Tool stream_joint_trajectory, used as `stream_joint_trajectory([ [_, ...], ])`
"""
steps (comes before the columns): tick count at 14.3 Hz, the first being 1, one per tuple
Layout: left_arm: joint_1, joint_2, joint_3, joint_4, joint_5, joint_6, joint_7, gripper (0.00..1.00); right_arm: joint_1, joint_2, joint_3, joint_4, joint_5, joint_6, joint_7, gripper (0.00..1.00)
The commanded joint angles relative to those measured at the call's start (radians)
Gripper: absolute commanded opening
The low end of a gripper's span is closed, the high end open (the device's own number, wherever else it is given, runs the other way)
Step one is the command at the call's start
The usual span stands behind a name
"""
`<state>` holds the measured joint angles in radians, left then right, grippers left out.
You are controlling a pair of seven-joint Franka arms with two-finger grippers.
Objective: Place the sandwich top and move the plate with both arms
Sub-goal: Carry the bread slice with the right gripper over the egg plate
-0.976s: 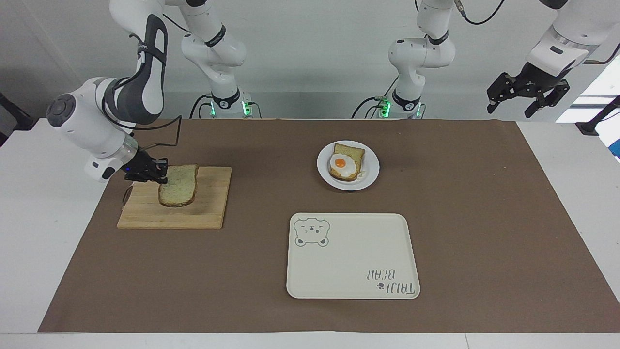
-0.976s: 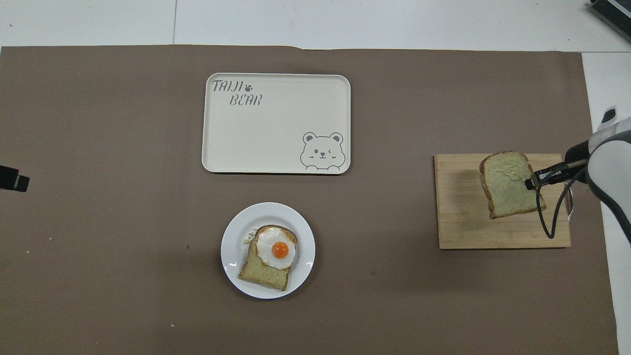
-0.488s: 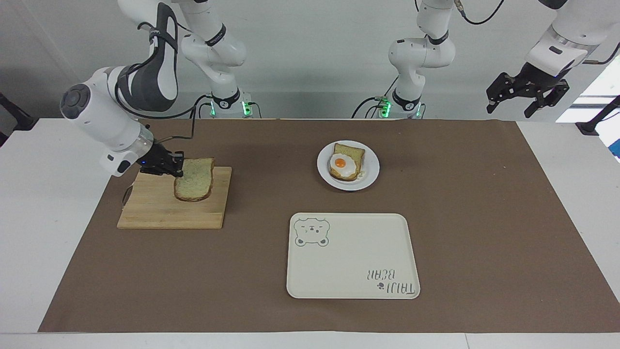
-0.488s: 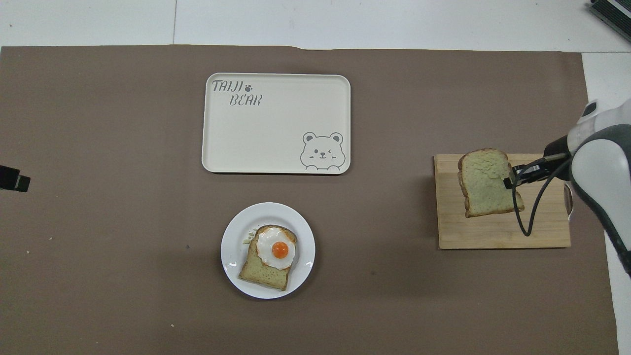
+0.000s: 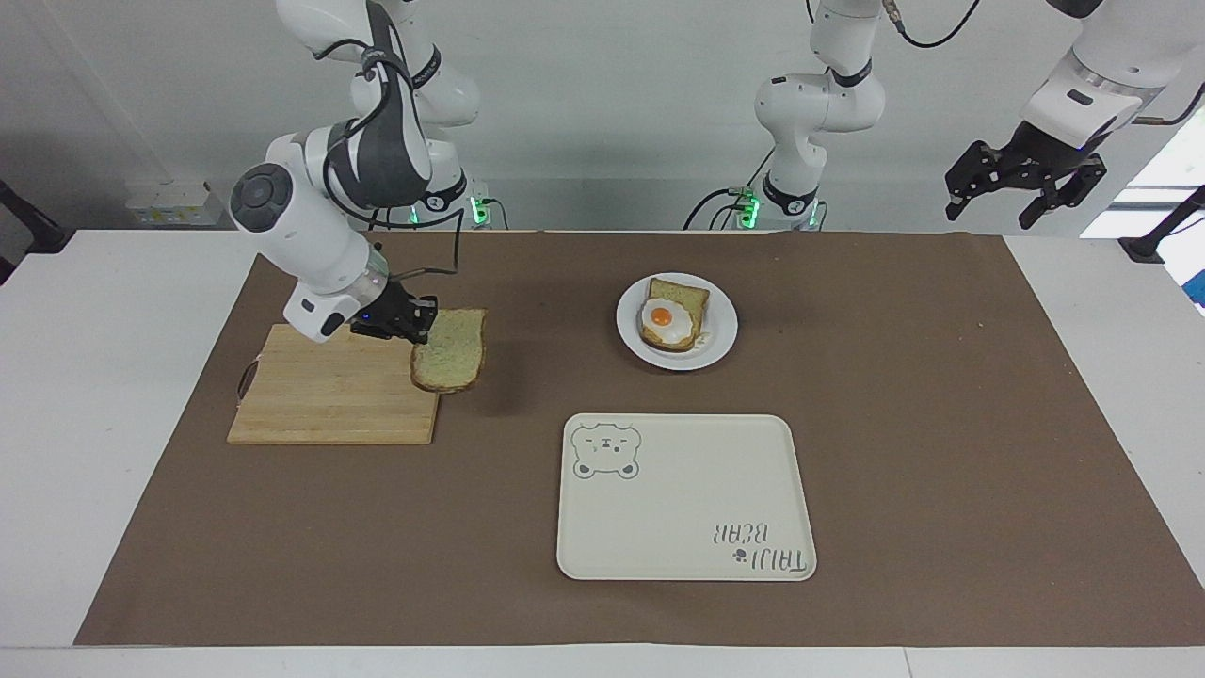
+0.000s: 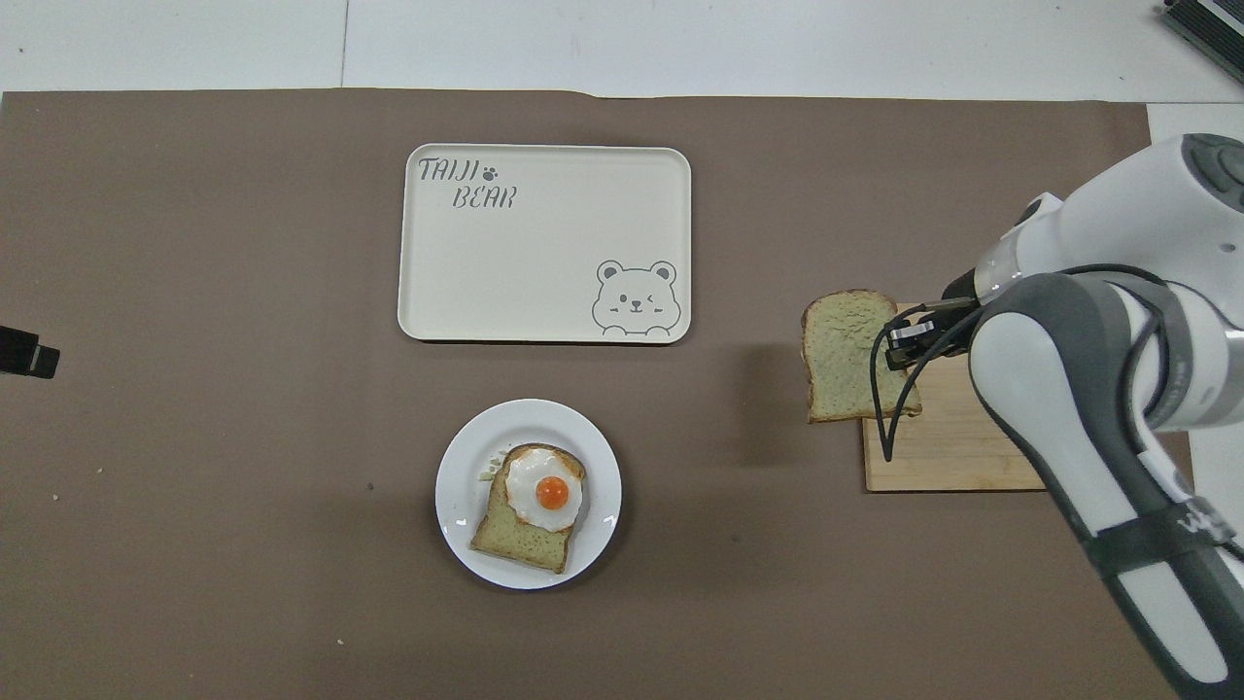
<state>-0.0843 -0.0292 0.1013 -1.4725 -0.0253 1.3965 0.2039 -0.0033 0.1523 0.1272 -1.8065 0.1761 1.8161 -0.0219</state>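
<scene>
On table, one plate (image 5: 677,322), one bread slice (image 5: 450,350)

bare mat (image 5: 555,311) between board (image 5: 329,395), plate (image 5: 720,344)

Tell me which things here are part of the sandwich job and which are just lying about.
Part of the job:
bread slice, held in the right gripper
plate with the egg toast
left gripper, waiting open off the mat

Lying about:
cutting board
bear tray
</scene>
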Motion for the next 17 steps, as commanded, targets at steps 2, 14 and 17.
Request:
stream_joint_trajectory([
  [2, 0.0, -0.024, -0.002, -0.026, 0.008, 0.002, 0.011, 1.0, 0.065, -0.014, 0.0, -0.017, 0.02, 0.048, 0.094, 0.0],
  [14, 0.003, -0.024, -0.002, -0.026, 0.008, 0.002, 0.011, 1.0, 0.219, -0.023, 0.009, -0.016, 0.075, 0.132, 0.272, 0.0],
  [17, 0.003, -0.024, -0.002, -0.026, 0.008, 0.002, 0.011, 1.0, 0.285, -0.022, 0.011, -0.014, 0.11, 0.175, 0.342, 0.0],
])
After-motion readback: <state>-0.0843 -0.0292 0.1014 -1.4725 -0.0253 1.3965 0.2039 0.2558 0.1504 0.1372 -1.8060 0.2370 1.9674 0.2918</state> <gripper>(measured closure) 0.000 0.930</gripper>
